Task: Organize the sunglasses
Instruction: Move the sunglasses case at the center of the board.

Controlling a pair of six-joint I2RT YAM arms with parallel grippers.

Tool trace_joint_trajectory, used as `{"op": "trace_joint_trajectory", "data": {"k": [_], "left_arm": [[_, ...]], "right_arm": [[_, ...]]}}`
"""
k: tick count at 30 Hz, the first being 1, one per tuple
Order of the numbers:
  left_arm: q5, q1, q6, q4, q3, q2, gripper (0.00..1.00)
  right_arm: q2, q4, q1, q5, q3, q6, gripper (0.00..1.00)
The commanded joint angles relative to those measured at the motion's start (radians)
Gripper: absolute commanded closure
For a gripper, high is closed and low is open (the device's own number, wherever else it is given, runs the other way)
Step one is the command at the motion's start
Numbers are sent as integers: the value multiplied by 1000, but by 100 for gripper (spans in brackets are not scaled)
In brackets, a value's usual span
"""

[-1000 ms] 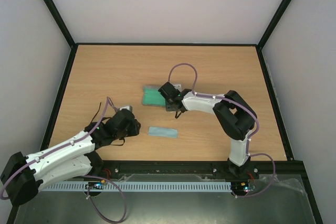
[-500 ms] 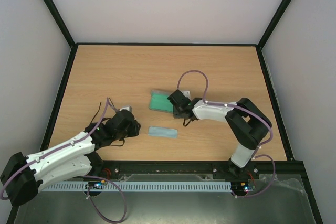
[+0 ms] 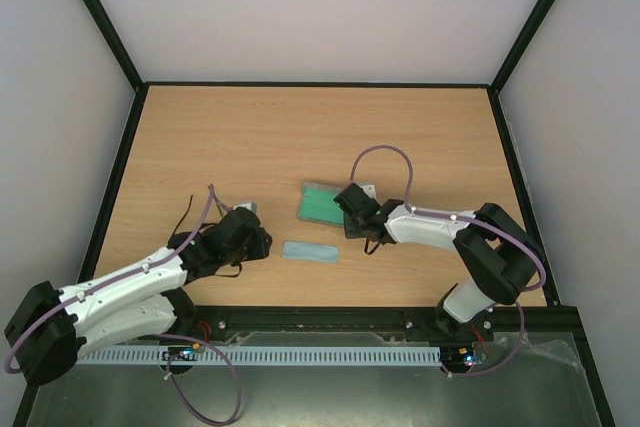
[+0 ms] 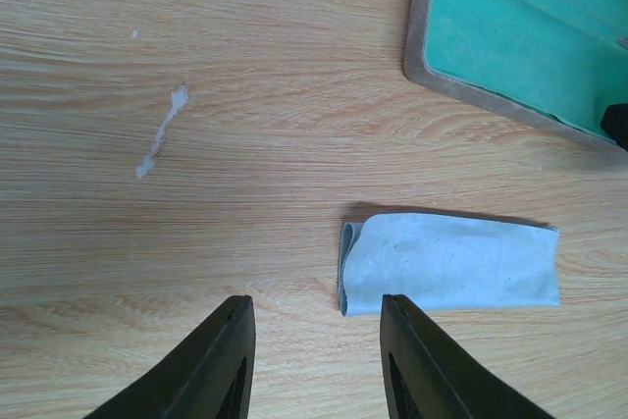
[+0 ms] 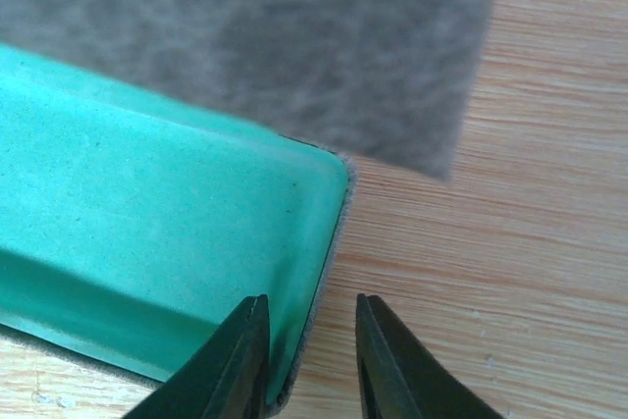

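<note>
Wood fills the top camera: the surface (image 3: 300,127) carries an open case (image 3: 320,203), green lining up, about midway between the left and right edges and somewhat nearer the near edge than the far one. A folded cloth (image 3: 310,252) lies closer again to the near edge, apart from the case. My right pincer (image 3: 347,209) sits at the case's right end. My left pincer (image 3: 258,240) is low over the wood, left of the cloth and pointing towards it. Thin black loops (image 3: 186,219) show beside the left wrist. I cannot tell whether they are wiring or frames, so I cannot place the sunglasses from here.

Left wrist: the left pincer (image 4: 316,306) stands partly open, with bare wood between its fingers (image 4: 221,360) and nothing held in the part I can see. The cloth (image 4: 451,267) lies just ahead and to the right of the tips, not touching them. A corner of the case (image 4: 510,36) lies beyond it, and a pale smear (image 4: 162,130) marks the wood. I cannot find the sunglasses here either.

Right wrist: the right pincer (image 5: 309,303) straddles the case's rim at a rounded corner, one finger over the green lining and the other over wood outside. The gap is narrow, with a sliver of wood between rim and outer finger, and I cannot tell whether it has a firm grip. A grey flap (image 5: 245,36) blurs across the top.
</note>
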Motion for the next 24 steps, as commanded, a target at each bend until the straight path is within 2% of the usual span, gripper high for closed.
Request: {"op": "trace_joint_trajectory", "data": {"k": [1, 6, 24], "left_arm": [[11, 4, 4, 15, 0, 14, 63], [10, 4, 4, 12, 1, 16, 63], [9, 3, 9, 14, 16, 38, 63]], "right_arm": [[-11, 14, -3, -4, -22, -35, 79], [-17, 41, -3, -38, -30, -57, 84], [30, 64, 54, -95, 48, -43, 85]]}}
